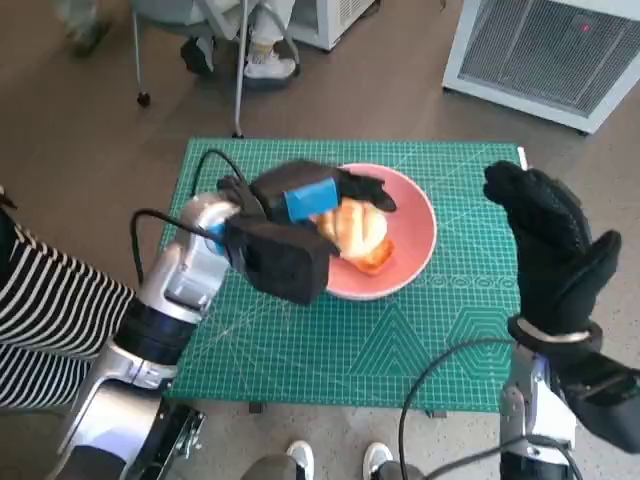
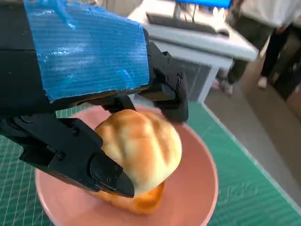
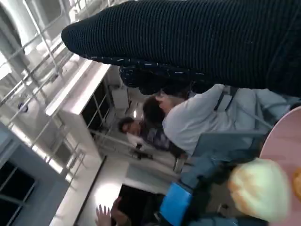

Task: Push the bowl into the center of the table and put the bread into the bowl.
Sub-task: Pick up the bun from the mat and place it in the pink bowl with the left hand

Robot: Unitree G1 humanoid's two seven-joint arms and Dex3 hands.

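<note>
No readable text, labels or numbers anywhere.

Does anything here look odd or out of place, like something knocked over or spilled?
Nothing stands out. The pink bowl sits upright on the green mat, with nothing spilled. The left hand holds the bread in the bowl, its underside above the bowl's floor. The right hand hangs open beside the bowl, apart from it.

Small table under a green cutting mat (image 1: 330,350), pink bowl (image 1: 415,245) near its middle
</note>
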